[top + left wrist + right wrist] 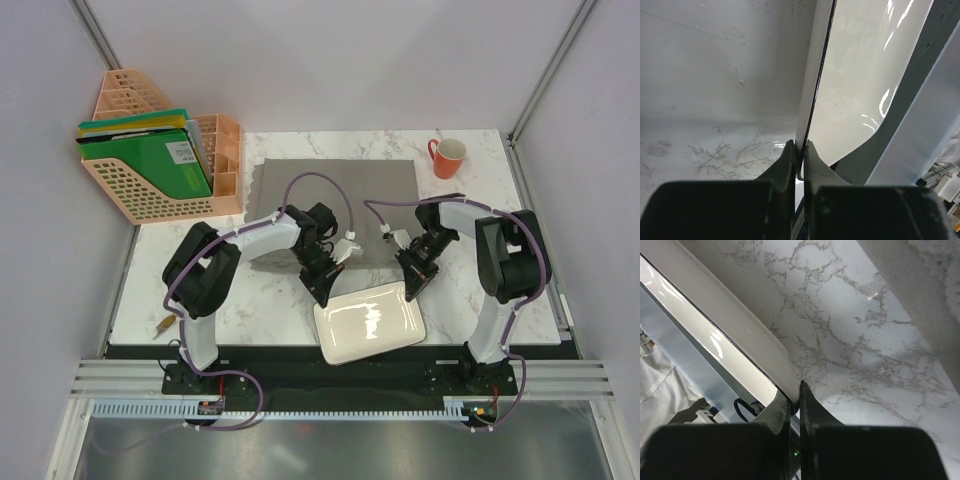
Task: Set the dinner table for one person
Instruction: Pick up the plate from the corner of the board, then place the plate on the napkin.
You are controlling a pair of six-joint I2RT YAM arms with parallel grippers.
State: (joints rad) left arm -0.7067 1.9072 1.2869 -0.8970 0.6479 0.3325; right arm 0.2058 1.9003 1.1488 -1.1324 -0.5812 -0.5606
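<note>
**Left gripper and right gripper pinch the plate**

The dinner table has a placemat by its far edge. The plate is at the near edge, not on the mat yet. The cup waits in the far right corner.

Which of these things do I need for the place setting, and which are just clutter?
Needed: plate, pinched by left gripper and right gripper; placemat; mug, probably; table.
Clutter: file rack with folders; small object by table's left edge.
</note>
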